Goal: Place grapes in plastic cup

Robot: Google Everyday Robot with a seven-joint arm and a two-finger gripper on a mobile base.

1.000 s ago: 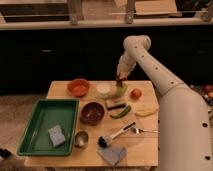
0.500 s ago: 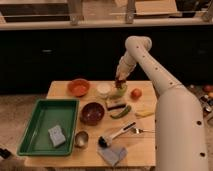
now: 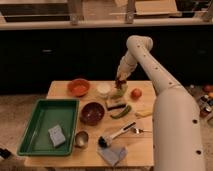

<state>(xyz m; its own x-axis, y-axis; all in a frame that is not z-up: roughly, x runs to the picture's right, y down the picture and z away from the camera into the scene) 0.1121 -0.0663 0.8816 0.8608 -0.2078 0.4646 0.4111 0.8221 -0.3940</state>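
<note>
My gripper (image 3: 120, 81) hangs at the back of the table, right above the pale yellow-green plastic cup (image 3: 119, 93). It is shut on the grapes (image 3: 119, 82), a small dark reddish bunch that hangs just over the cup's mouth. The cup stands upright between the small white cup (image 3: 103, 90) and the orange-red tomato (image 3: 136, 93). My arm comes down from the upper right and hides the table's right edge.
An orange bowl (image 3: 78, 87) stands at the back left, a brown bowl (image 3: 92, 112) mid-table. A green tray (image 3: 35, 125) holds a blue sponge (image 3: 56, 135). A metal cup (image 3: 81, 139), a brush (image 3: 116, 134), a fork (image 3: 140, 131), a grey cloth (image 3: 112, 154) and a green vegetable (image 3: 121, 112) lie in front.
My gripper has come down a little toward the plastic cup with the grapes in it. Nothing else on the table has moved.
</note>
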